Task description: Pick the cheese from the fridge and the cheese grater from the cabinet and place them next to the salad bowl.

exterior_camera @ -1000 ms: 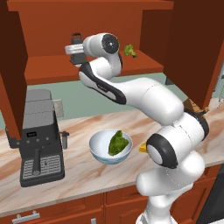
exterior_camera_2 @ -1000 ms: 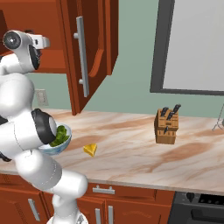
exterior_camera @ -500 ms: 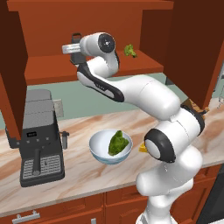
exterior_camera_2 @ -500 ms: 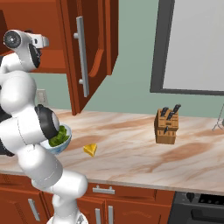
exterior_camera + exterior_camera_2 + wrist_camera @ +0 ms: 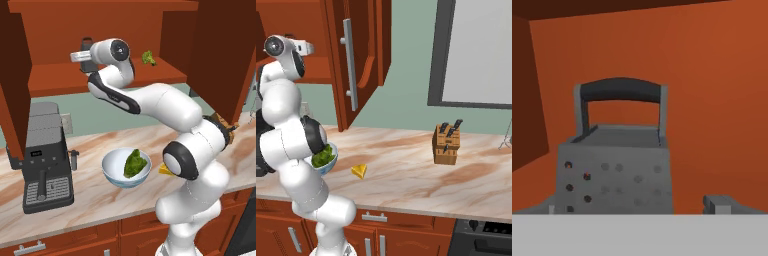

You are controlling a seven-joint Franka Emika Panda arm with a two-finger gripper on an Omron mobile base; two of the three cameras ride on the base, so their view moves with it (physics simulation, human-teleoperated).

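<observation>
The dark grey cheese grater [image 5: 614, 170] with its loop handle [image 5: 620, 92] stands upright on the shelf of the open wooden cabinet [image 5: 50, 82]. In the left base view the grater [image 5: 87, 46] peeks out behind my hand. My gripper [image 5: 632, 209] is open, level with the grater's lower body, the left fingertip [image 5: 722, 204] up against its left edge and the right one apart from it. The yellow cheese [image 5: 359, 171] lies on the counter beside the white salad bowl [image 5: 126, 169]. The fridge is out of view.
A black coffee machine [image 5: 45, 160] stands left of the bowl. A piece of broccoli [image 5: 148, 57] sits on the cabinet shelf to the right of my hand. The open cabinet door [image 5: 351, 60] hangs beside the arm. A knife block [image 5: 447, 144] stands far right.
The hand has crept a little further left into the cabinet toward the grater. The jaws have stayed wide, and the cheese and bowl have not moved.
</observation>
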